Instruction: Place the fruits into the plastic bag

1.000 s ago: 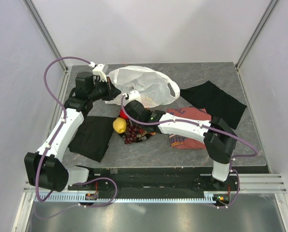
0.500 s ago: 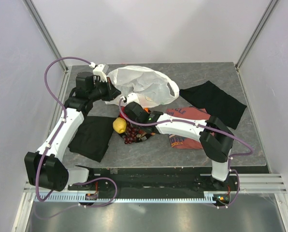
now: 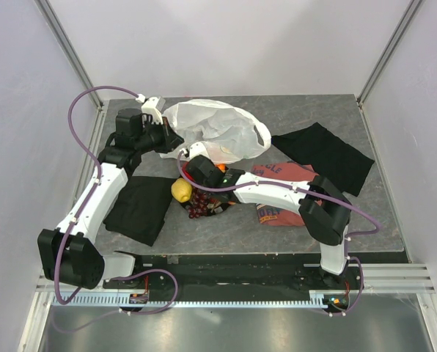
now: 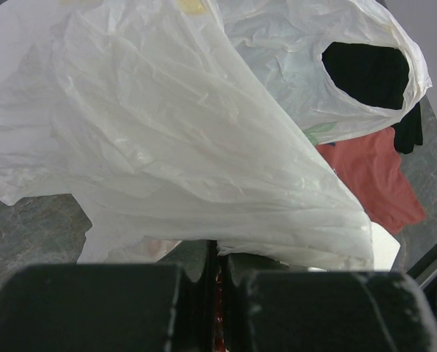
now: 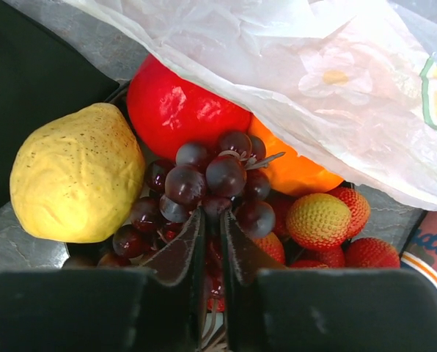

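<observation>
Left arm [image 3: 94,198] reaches up and forward with elbow high, its left gripper [image 4: 217,249] pinched tight on the bag [image 4: 167,132], while right arm [image 3: 277,192] stretches leftward low across the middle, wrist tipped down, right gripper [image 5: 213,220] nipped nearly together on grapes [image 5: 185,183].

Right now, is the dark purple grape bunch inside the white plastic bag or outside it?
Outside: the right wrist view shows the grape bunch uncovered beside the yellow lemon, clear of the edge of the plastic bag.
</observation>
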